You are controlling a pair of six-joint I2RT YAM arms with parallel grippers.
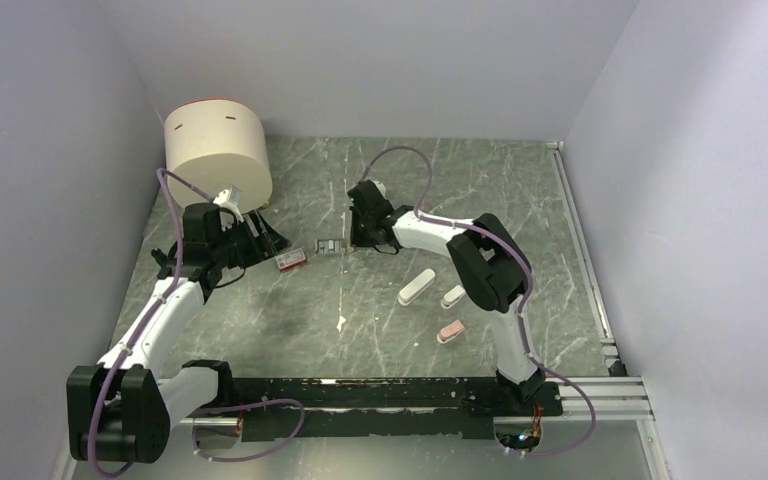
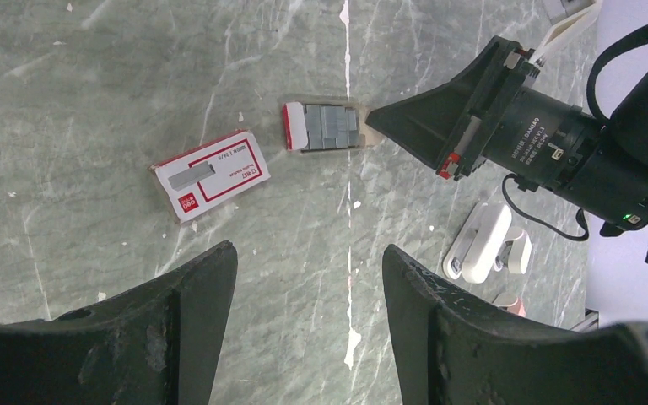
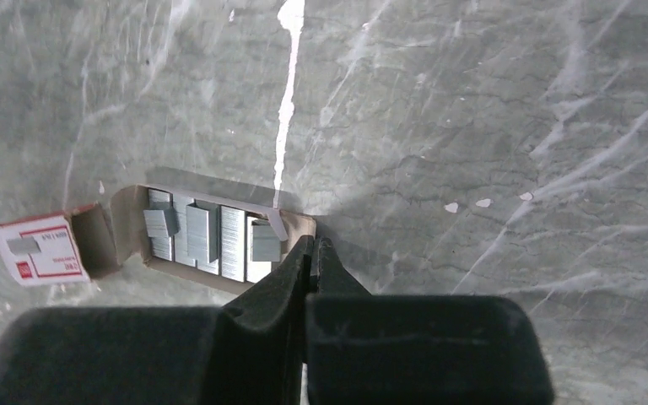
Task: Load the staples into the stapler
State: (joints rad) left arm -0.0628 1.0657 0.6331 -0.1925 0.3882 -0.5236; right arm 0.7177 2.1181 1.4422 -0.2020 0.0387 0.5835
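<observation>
Centrally, the right gripper has its two fingers pressed together, only a hairline seam between them. Its tip meets the near end of an open cardboard tray; whether the tray's edge is nipped between the fingers cannot be told. Directly ahead of that tip the staples lie in the tray as several grey strips side by side, one short strip resting loose nearest the fingers. Beyond the tray's far end, a small gap away from it, lies the red-and-white box, flat with its label upward.

Opposite, the left gripper hovers above the table with its fingers wide apart and nothing between them. Ahead of it and slightly left sits the same box; the tray of staples lies ahead and slightly right.

Nearer the arm bases than the right gripper, beside that arm's elbow and well apart from the tray, the stapler lies flat and untouched. A short white piece lies just beside it, a pink piece nearer the arm bases. A cream cylinder stands behind the left gripper.
</observation>
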